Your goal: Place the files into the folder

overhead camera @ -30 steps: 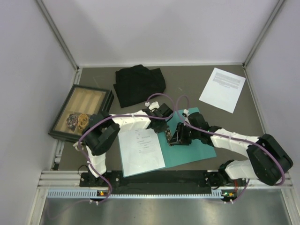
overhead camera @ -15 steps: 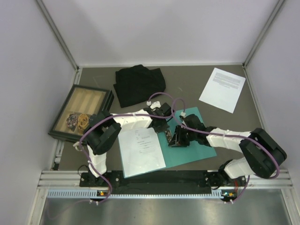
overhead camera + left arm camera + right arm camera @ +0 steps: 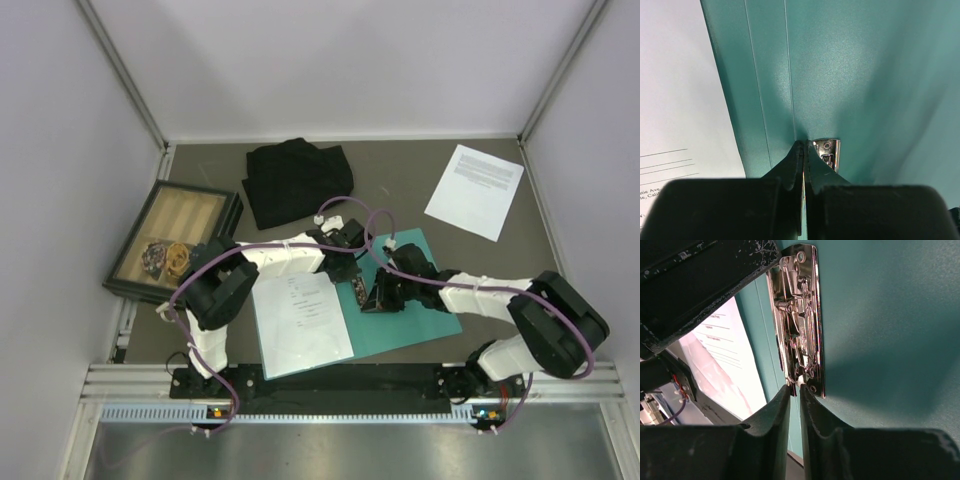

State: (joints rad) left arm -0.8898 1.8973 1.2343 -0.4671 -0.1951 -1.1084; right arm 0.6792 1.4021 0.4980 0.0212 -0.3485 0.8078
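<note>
Contact point first: the left gripper [image 3: 804, 146] has its fingers pressed fully together with nothing between them. Its tips are set down on the folder [image 3: 850, 75], immediately beside the metal clip [image 3: 829, 152]. Judgement: it serves as a hold-down, pinning the spine so the card neither slides nor lifts while the clip is worked.

The right gripper [image 3: 795, 389] faces it from the opposite side, tips at the near end of the same clip. Its jaws stand nearly together, with a thin slit between them. Whether they bite the clip's edge or lever cannot be determined from the wrist view. Judgement: the step in hand is operating the clip, presumably to open it for paper.

Just to the left of the left gripper, one file sheet [image 3: 300, 315] lies flat on the folder's left leaf. Its edge stops short of the clip, with a strip of bare card between. Judgement: it is staged there, not yet secured.

Well beyond the right gripper, toward the far right of the table [image 3: 400, 180], the second file sheet [image 3: 475, 190] lies alone, clear of the folder. This item is outstanding.

Beyond the left gripper lies a black cloth [image 3: 297, 180]. A framed wooden tray [image 3: 175, 235] sits well off to that gripper's left. Neither bears on the task.
</note>
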